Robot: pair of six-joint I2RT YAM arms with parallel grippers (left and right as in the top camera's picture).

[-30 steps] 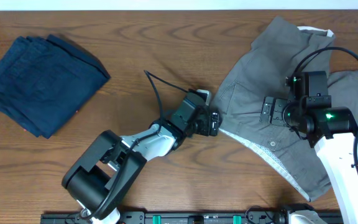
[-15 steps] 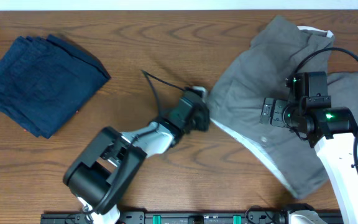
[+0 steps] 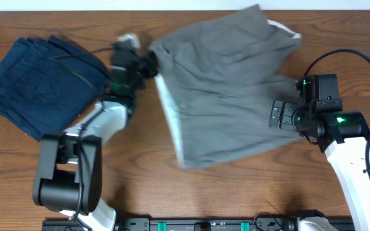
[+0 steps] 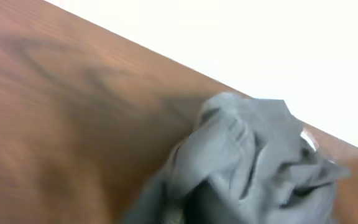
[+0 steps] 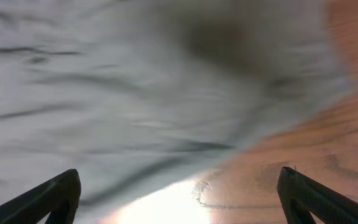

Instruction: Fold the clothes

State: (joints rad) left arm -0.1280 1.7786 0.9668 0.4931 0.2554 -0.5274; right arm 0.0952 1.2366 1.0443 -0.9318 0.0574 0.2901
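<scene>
Dragged leftward, trousers (image 3: pixel 223 96) trail from clamped left gripper (image 3: pixel 149 64); right gripper (image 3: pixel 274 116) spread wide.

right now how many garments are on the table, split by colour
grey trousers: 1
dark navy folded garment: 1
total: 2

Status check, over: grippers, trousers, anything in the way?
Left gripper shut on the grey trousers, cloth bunched at the fingers. Right gripper open over the trousers' right edge. Navy folded garment close beside left arm.
</scene>
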